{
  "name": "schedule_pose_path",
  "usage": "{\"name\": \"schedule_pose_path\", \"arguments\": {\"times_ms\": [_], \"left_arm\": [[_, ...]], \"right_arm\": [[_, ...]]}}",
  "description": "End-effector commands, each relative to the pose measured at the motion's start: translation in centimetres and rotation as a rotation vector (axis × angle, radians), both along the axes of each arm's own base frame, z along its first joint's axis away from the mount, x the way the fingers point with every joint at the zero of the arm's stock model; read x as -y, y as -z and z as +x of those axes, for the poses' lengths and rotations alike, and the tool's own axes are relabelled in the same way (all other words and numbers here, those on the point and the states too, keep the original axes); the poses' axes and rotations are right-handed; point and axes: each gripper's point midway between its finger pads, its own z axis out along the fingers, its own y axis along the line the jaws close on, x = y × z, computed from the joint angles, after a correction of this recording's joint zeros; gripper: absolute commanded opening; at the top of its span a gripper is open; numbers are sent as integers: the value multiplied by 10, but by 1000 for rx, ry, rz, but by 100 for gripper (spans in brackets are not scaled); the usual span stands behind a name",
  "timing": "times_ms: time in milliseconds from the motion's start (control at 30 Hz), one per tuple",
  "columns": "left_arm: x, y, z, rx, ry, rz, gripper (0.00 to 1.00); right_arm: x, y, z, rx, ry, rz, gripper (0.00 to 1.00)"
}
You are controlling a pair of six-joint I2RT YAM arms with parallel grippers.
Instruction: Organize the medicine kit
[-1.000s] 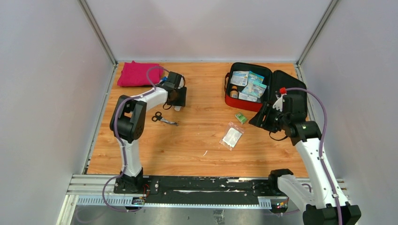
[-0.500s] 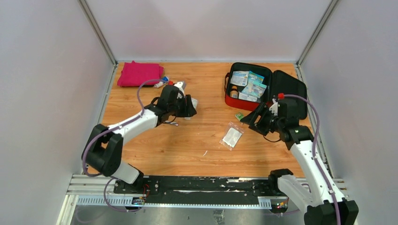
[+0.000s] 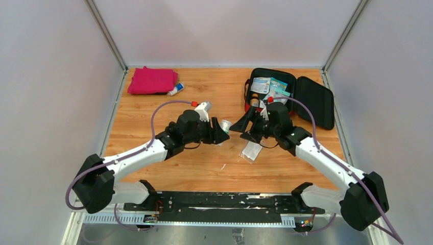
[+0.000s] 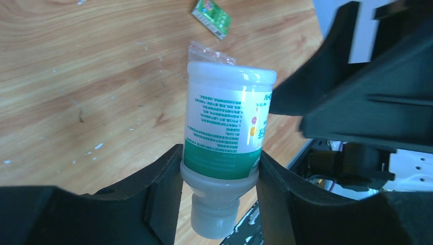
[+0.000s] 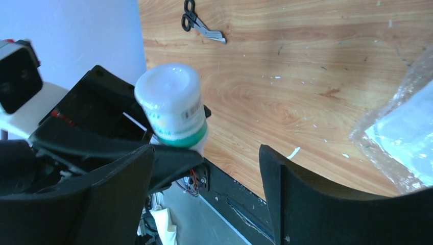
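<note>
The bottle (image 4: 227, 122), grasped by the left fingers (image 4: 163, 189), has been brought to centre frame; the right fingers (image 5: 301, 194) have been spread beside it. Handover toward the kit (image 3: 314, 102) appears intended.

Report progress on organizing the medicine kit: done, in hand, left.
Done: the medicine kit lies open with packets inside. In hand: the left claw grips a white bottle, holding it out by the open right claw above the table. Left: that bottle, plus the clear pouch, green packet, scissors and the tube beside the pink cloth, all lying outside the kit.
</note>
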Motion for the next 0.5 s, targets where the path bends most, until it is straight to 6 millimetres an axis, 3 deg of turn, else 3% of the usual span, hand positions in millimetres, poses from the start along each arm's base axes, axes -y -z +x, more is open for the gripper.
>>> {"name": "schedule_pose_path", "arguments": {"times_ms": [0, 467], "left_arm": [[12, -27, -2, 60, 18, -75, 45], [26, -23, -14, 49, 59, -67, 44]], "right_arm": [[-18, -18, 8, 56, -1, 44, 79], [-28, -8, 13, 42, -25, 29, 61]]}}
